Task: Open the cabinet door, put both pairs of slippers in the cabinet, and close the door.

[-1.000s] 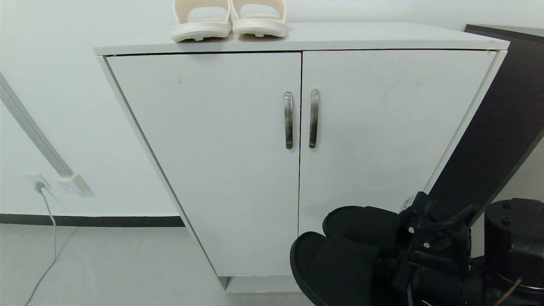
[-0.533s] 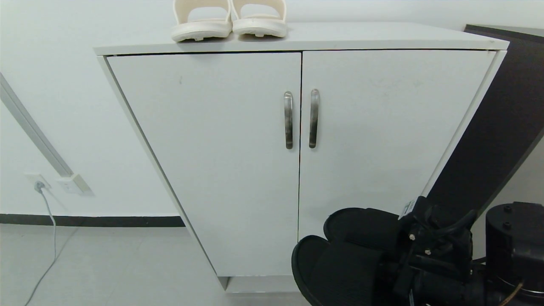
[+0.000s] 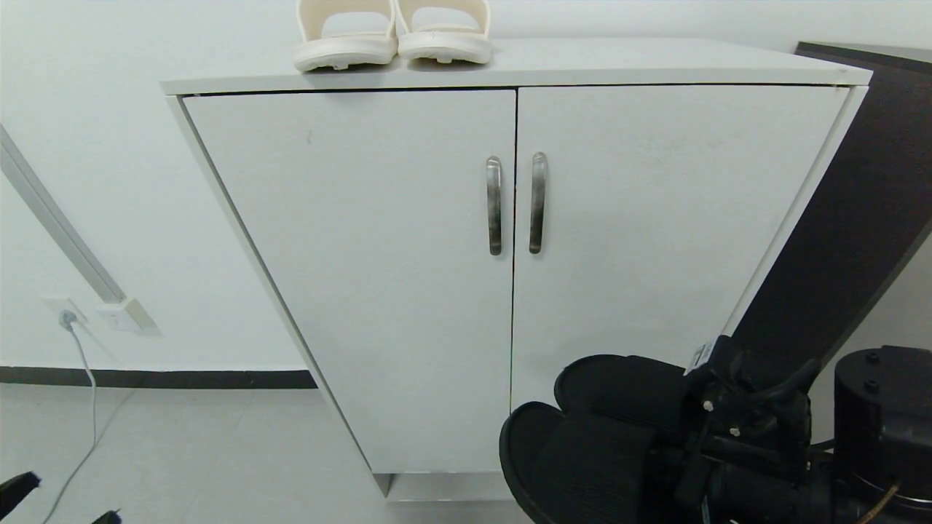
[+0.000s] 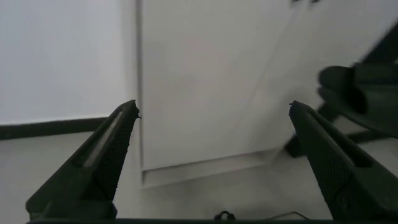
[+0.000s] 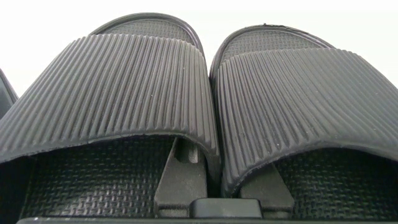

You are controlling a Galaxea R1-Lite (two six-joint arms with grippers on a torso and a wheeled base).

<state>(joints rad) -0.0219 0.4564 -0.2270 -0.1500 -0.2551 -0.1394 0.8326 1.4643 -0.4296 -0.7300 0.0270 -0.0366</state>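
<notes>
The white cabinet (image 3: 349, 276) stands with both doors shut, its two metal handles (image 3: 494, 206) side by side at the middle seam. A cream pair of slippers (image 3: 393, 40) rests on the cabinet top, left of centre. My right gripper (image 3: 699, 437) is low at the right, in front of the right door, shut on a black pair of slippers (image 3: 597, 437); its fingers (image 5: 180, 180) sit under the ribbed straps (image 5: 124, 87), pinching the inner walls together. My left gripper (image 4: 212, 111) is open and low at the left, facing the cabinet's lower left corner (image 4: 140, 174).
A wall socket with a plugged cable (image 3: 69, 320) and a slanted conduit (image 3: 58, 225) are on the wall to the cabinet's left. A dark panel (image 3: 852, 218) leans against the cabinet's right side. Bare grey floor (image 3: 204, 451) lies in front on the left.
My left gripper's fingertips have risen into the bottom left corner of the head view. The right gripper with the black slippers has barely moved.
</notes>
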